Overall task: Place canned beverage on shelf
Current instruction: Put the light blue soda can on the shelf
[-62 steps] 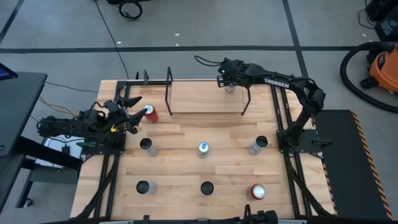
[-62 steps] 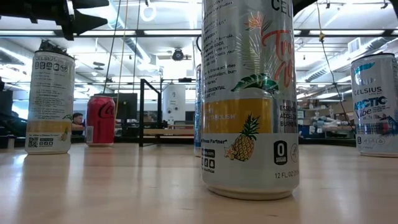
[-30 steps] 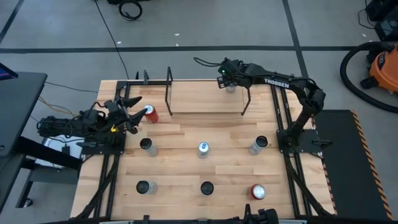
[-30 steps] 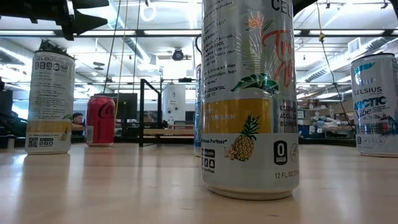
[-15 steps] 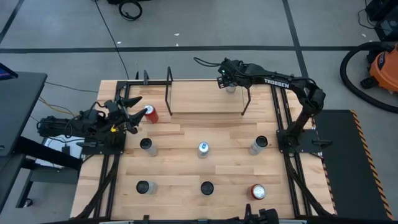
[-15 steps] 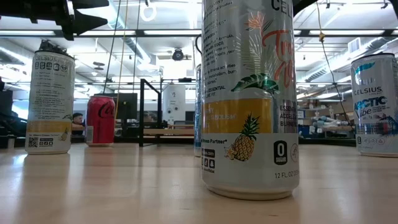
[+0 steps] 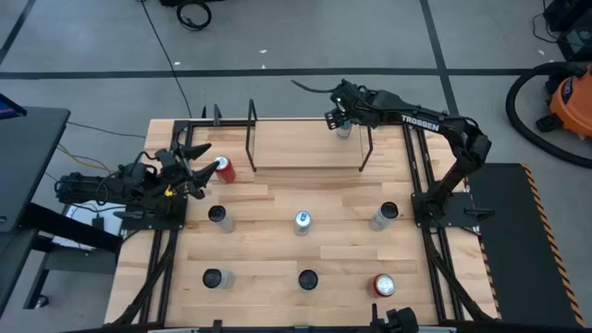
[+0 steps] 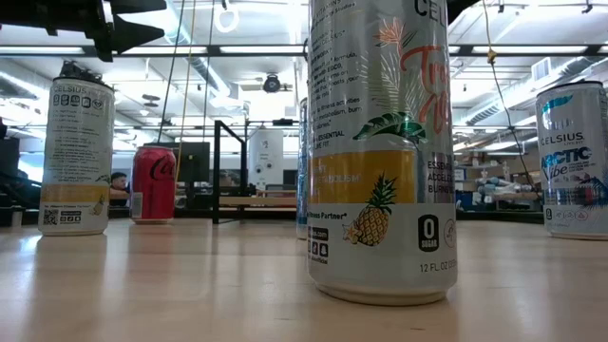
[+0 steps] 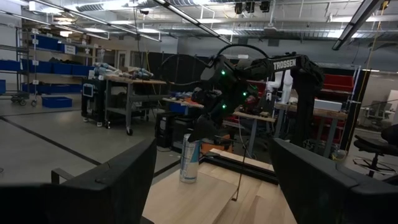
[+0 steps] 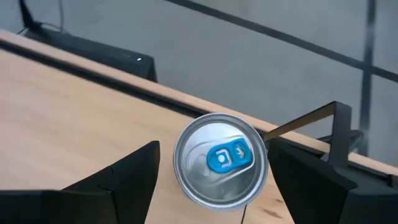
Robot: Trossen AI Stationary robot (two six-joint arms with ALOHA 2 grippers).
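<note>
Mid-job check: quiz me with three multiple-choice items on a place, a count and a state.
1. Where is the blue-tab can?
A. right end of the shelf
B. table's front edge
C. beside the left arm

2. How many red cans show from above?
A. one
B. two
C. four

3. The right gripper is:
A. shut on a red can
B. open, fingers either side of the can
C. parked off the table

Key:
1 A: the blue-tab can stands on the shelf.
2 B: red cans and.
3 B: the right gripper shows gaps beside the can.
</note>
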